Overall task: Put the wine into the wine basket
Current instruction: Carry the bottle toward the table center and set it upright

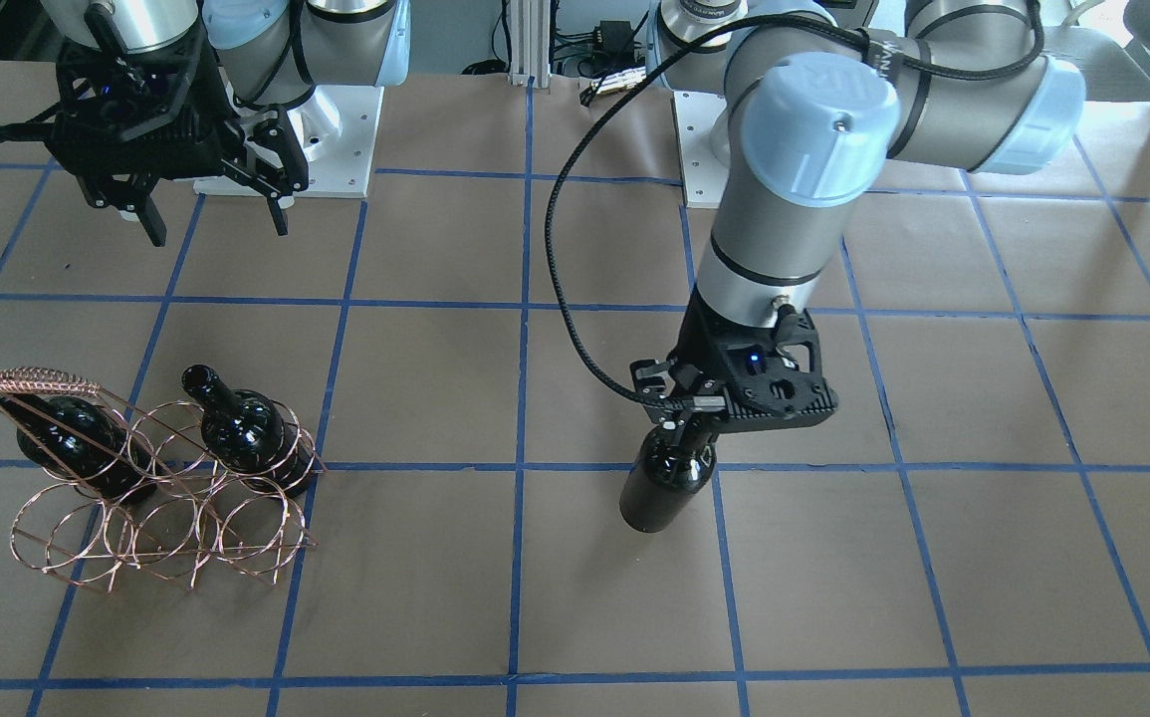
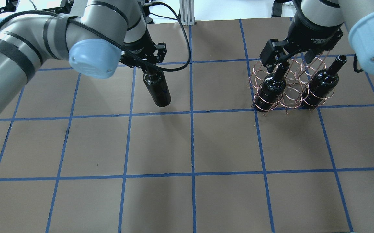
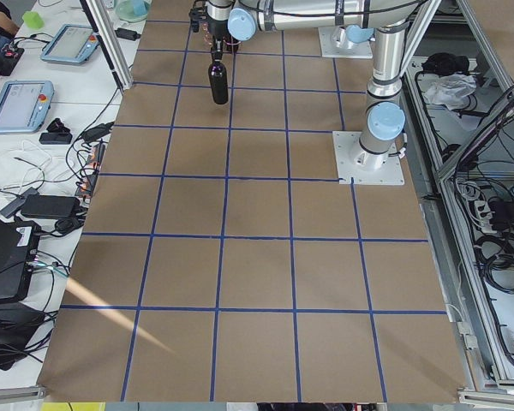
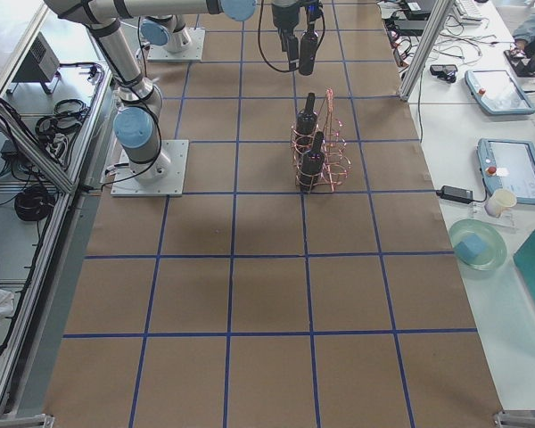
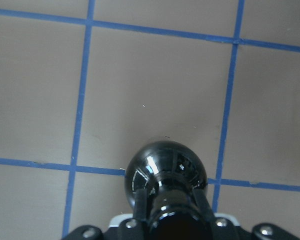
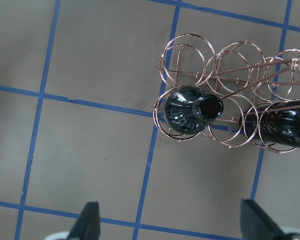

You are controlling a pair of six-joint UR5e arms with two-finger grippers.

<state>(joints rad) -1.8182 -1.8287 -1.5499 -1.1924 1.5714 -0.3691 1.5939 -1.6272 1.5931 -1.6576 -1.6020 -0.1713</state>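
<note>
Your left gripper pinches the wine by the neck, its body hanging down over the table, well apart from the basket. Further right, the basket holds two other bottles, slanted with necks up. Your right gripper hovers over it, fingers spread.

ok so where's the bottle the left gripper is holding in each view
Front-facing: right of centre, bottle held by the neck in the left gripper.
Overhead: upper left of centre.
Exterior left: top, left of centre.
Exterior right: top centre.
Left wrist: bottom centre, seen from above.
Right wrist: cannot tell; only a dark sliver at the left edge.
Landmark: the basket with two other bottles, on the robot's right of it.
</note>
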